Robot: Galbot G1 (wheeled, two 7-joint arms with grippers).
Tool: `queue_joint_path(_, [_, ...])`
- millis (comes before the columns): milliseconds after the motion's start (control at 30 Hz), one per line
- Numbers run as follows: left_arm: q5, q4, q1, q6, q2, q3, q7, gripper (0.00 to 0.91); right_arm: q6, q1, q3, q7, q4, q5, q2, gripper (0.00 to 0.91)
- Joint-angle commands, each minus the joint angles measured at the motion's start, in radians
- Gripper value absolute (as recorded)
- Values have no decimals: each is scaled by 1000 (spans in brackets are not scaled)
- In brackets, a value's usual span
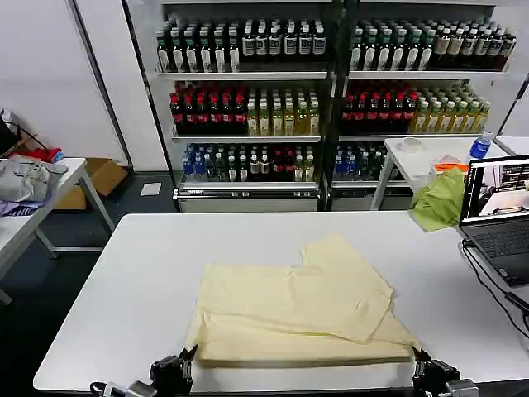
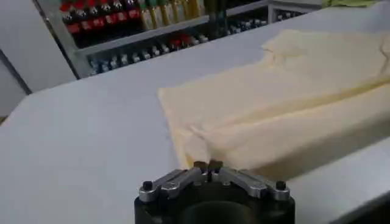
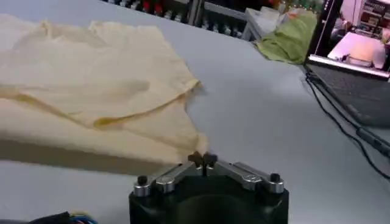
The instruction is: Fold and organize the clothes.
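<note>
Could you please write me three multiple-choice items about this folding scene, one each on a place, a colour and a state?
1. Where does the T-shirt lie?
A. On the white table, near its front edge
B. On the drinks shelf
C. On the laptop

2. What colour is the cloth beside the laptop?
A. Red
B. Lime green
C. Black

3. How are the two hands?
A. Both wide open
B. One is lifting the shirt
C. Both shut, at the shirt's near corners

Key: 1 A, the shirt is spread on the tabletop; 2 B, a green heap sits left of the laptop screen; 3 C, the left hand and the right hand have fingertips touching, with no fabric between them.
</note>
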State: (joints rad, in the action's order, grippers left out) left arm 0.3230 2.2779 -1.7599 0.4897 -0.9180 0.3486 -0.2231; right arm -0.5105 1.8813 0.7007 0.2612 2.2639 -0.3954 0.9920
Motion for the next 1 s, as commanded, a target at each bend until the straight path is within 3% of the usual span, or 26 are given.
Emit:
queue_joint_path(33, [-7, 58, -103, 10, 7, 33, 4, 907, 13, 10, 15, 1, 40, 8, -9, 907])
queue_joint_path(233, [14, 88, -75, 11, 18, 78, 8, 907, 44, -20, 50, 9, 87, -38, -21, 907])
queue_joint_path(400, [102, 63, 64, 8, 27, 108, -8, 907, 12, -191, 11, 35, 49, -107, -44, 907])
queue_joint_path(667, [306, -123, 392, 27, 41, 23, -52, 907, -68, -643, -184, 128, -207, -280, -92, 907])
queue_joint_path(1000, [402, -405, 780, 61, 25, -217, -114, 907, -70, -1077, -485, 150, -570, -327, -62, 907])
